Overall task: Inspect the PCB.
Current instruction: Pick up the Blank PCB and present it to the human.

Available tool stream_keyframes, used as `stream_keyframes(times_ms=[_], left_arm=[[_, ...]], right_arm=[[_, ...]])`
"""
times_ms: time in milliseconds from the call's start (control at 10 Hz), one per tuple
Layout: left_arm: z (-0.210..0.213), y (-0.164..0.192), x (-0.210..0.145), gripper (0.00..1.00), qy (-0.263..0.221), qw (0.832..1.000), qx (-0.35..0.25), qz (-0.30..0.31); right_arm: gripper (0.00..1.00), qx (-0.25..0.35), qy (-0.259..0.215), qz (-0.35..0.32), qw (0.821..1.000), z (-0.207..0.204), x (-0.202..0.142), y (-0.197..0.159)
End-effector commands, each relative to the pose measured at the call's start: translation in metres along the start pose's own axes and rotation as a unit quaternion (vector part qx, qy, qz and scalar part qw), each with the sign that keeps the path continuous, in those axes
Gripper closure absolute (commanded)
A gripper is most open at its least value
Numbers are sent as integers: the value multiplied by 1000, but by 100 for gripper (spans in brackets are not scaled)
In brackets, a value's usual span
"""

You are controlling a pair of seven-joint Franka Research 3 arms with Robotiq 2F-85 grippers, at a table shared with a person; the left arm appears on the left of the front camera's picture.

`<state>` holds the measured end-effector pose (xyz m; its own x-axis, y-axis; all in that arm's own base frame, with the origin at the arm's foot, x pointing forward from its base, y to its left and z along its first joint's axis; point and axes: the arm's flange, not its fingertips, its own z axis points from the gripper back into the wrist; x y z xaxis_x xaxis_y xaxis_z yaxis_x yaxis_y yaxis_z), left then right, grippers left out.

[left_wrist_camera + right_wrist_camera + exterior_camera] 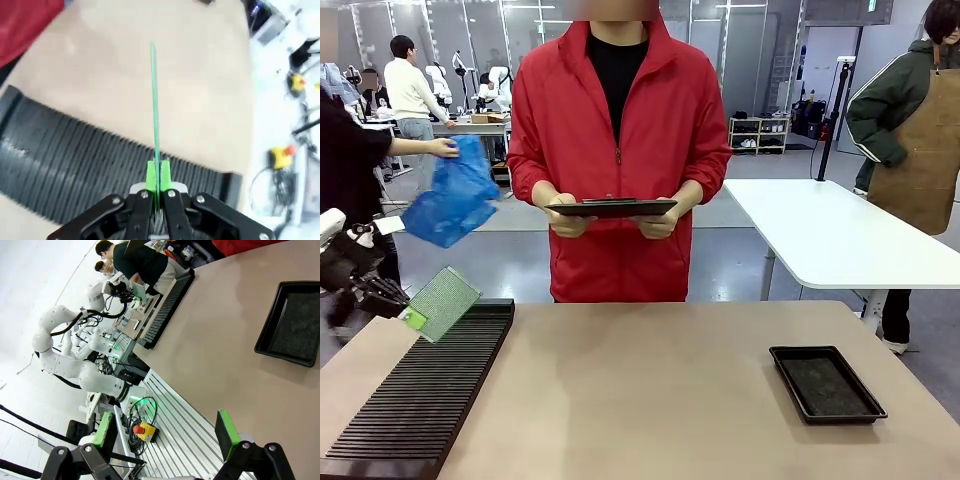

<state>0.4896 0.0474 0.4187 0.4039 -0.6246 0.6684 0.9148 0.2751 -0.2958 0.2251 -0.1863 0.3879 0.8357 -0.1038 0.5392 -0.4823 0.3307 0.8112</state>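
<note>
The PCB (442, 302) is a thin grey-green board with a bright green edge, held tilted above the far left end of the black slotted rack (420, 390). My left gripper (406, 312) is shut on its lower corner. In the left wrist view the PCB (154, 100) stands edge-on between the green pads (151, 175) of my left gripper (158, 174), over the rack (75, 160). My right gripper (166, 432) is open and holds nothing, beyond the table's near edge. The right wrist view also shows the PCB (138, 290) far off.
A person in a red jacket stands at the far side holding a dark clipboard (610, 208) in both hands. A shallow black tray (825, 383) lies on the table's right part; it is also in the right wrist view (292, 325). A white table stands behind on the right.
</note>
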Motion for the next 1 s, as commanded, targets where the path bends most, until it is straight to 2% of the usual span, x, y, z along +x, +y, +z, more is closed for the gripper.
stream_keyframes(times_ms=[0, 200, 300, 400, 700, 800, 900], left_arm=[[-10, 15, -2, 100, -88, 990, -62, 92], [-29, 10, 3, 100, -128, 979, -74, 137], [-30, 7, 6, 100, -123, 983, -56, 125], [-29, 11, -10, 100, -100, 986, -73, 111], [-29, 11, -10, 100, -100, 986, -73, 111], [-31, 11, -8, 97, -105, 984, -73, 121], [-24, 24, 1, 97, -180, 961, -97, 187]], right_arm=[[0, 3, -1, 4, 1000, 1, -1, 1], [0, 3, -1, 4, 1000, 1, -1, 1], [0, 3, -1, 4, 1000, 1, -1, 1], [0, 3, -1, 4, 1000, 1, -1, 1], [0, 3, -1, 4, 1000, 1, -1, 1], [0, 3, -1, 4, 1000, 1, -1, 1], [0, 3, -1, 4, 1000, 1, -1, 1]])
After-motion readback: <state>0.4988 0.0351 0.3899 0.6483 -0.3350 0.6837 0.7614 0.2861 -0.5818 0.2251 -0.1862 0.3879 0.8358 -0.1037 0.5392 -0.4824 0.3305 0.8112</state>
